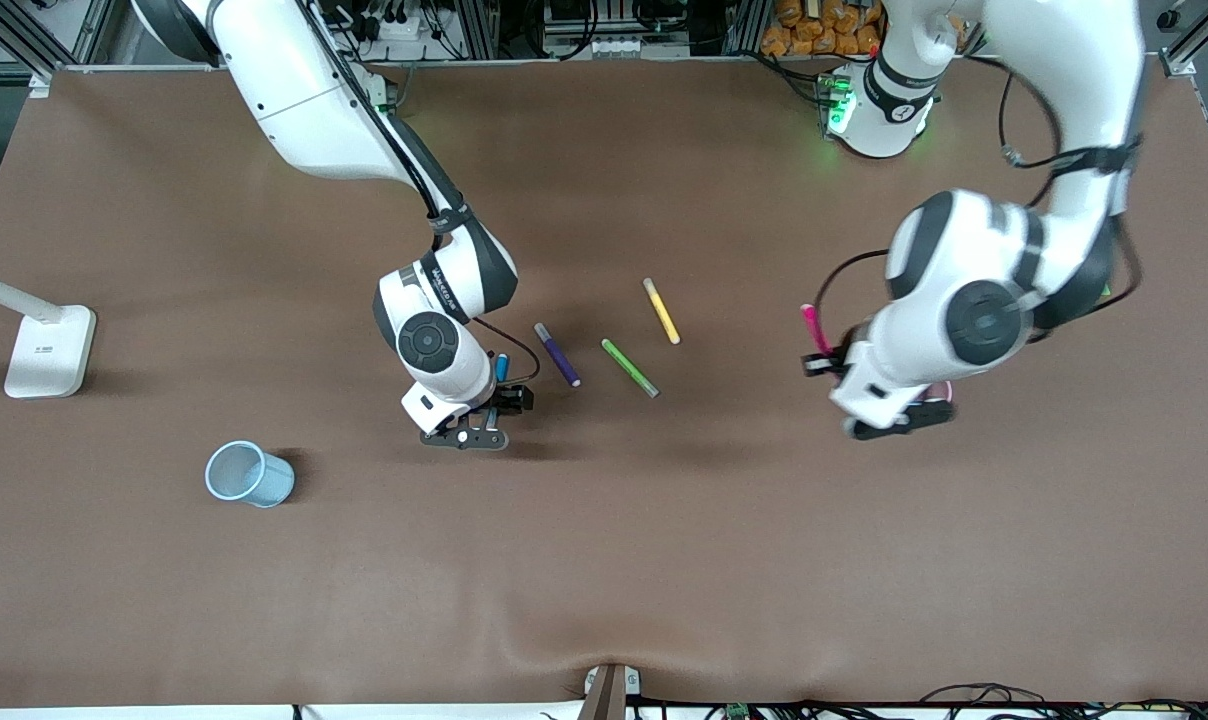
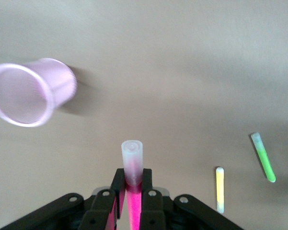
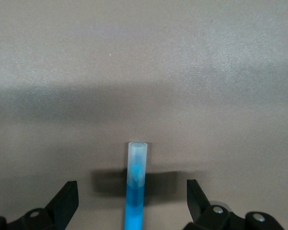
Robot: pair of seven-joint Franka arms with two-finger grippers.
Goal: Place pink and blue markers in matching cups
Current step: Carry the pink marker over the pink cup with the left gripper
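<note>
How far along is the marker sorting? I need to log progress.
Done: nothing yet; the pink cup and the blue cup both look empty. In hand: the left gripper is shut on the pink marker, over the table near the pink cup. The right gripper is open around the blue marker. Left: grip the blue marker, then drop each into its cup.

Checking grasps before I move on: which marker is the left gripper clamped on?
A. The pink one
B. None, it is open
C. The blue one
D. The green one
A: in the left wrist view the left gripper is shut on the pink marker, cap end sticking out.
</note>
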